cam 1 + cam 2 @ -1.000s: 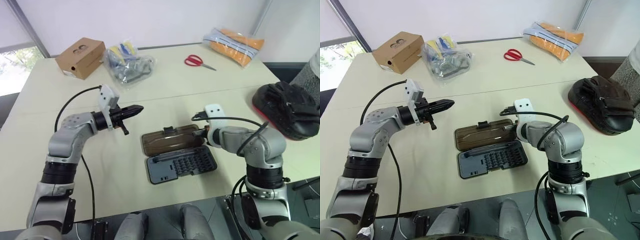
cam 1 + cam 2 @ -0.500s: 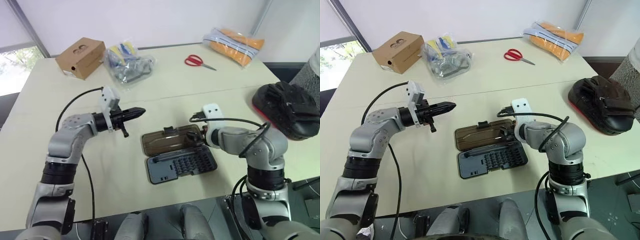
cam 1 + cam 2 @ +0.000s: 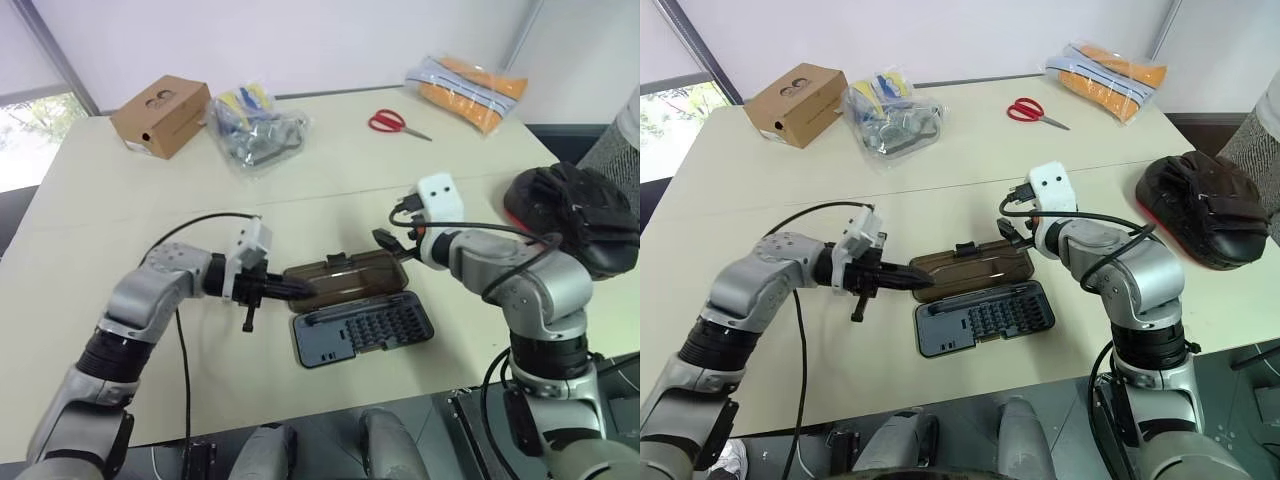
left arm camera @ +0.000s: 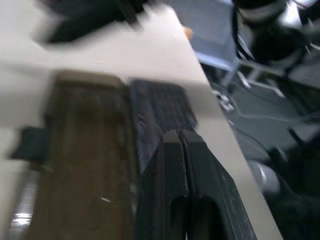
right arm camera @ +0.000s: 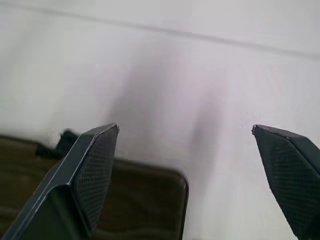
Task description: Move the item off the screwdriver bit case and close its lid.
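Comparing head views with a second before, I saw the left gripper (image 3: 920,283) had swung down from mid-left to the lid's (image 3: 970,271) left end, fingers pressed together, holding nothing. My right gripper (image 3: 385,240) had let go and lifted, now spread wide and empty. The screwdriver bit case (image 3: 983,316) lay open at centre; the mitt (image 3: 1208,208) sat far right, already off.

Left wrist view: closed fingers (image 4: 182,165) over the lid's edge.

Right wrist view: parted pads (image 5: 97,165) above its corner. Flipping the lid remained.
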Action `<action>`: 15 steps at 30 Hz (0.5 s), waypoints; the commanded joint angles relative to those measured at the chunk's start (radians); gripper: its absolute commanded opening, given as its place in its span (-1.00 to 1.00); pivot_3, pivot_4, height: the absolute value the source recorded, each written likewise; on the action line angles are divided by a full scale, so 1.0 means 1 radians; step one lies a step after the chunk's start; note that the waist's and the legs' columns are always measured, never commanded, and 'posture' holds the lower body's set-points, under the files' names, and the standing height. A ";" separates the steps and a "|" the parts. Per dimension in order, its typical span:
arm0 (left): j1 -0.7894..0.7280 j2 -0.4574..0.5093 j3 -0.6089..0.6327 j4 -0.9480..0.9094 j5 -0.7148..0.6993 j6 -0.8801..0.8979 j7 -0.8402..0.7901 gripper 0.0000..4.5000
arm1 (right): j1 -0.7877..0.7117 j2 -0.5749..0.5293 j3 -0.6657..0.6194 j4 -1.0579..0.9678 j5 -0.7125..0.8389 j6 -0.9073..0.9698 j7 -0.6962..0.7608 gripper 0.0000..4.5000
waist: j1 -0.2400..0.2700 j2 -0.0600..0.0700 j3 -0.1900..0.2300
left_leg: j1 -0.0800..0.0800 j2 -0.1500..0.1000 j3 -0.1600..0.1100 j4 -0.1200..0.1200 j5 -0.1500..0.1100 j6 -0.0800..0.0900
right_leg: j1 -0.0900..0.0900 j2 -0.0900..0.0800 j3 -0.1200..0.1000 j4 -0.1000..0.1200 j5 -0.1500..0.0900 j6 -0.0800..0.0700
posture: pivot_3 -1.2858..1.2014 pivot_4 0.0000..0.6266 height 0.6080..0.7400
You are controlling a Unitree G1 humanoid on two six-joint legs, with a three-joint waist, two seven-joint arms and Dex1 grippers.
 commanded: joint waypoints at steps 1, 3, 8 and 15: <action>0.014 -0.011 -0.027 0.006 0.025 -0.043 -0.022 -1.00 | -0.053 -0.018 0.004 0.049 -0.044 -0.096 0.054 0.97 | 0.000 0.000 0.000 | 0.000 0.000 0.000 0.000 0.000 0.000 | 0.000 0.000 0.000 0.000 0.000 0.000 | 0.03 -0.52 1.00; 0.031 -0.029 -0.037 0.004 0.035 -0.054 -0.011 -1.00 | -0.066 -0.019 0.020 0.082 -0.066 -0.137 0.081 0.97 | 0.000 0.000 0.000 | 0.000 0.000 0.000 0.000 0.000 0.000 | 0.000 0.000 0.000 0.000 0.000 0.000 | 0.03 -0.52 1.00; 0.112 -0.043 -0.045 -0.069 0.025 -0.033 0.023 -1.00 | -0.077 -0.008 0.058 0.127 -0.111 -0.203 0.129 0.97 | 0.000 0.000 0.000 | 0.000 0.000 0.000 0.000 0.000 0.000 | 0.000 0.000 0.000 0.000 0.000 0.000 | 0.03 -0.52 1.00; 0.223 -0.036 -0.065 -0.142 0.074 -0.054 0.106 -1.00 | -0.079 -0.001 0.104 0.159 -0.170 -0.262 0.178 0.97 | 0.003 0.000 0.000 | 0.000 0.001 0.000 0.000 0.000 0.000 | 0.000 0.000 0.000 0.000 0.000 0.000 | 0.03 -0.52 1.00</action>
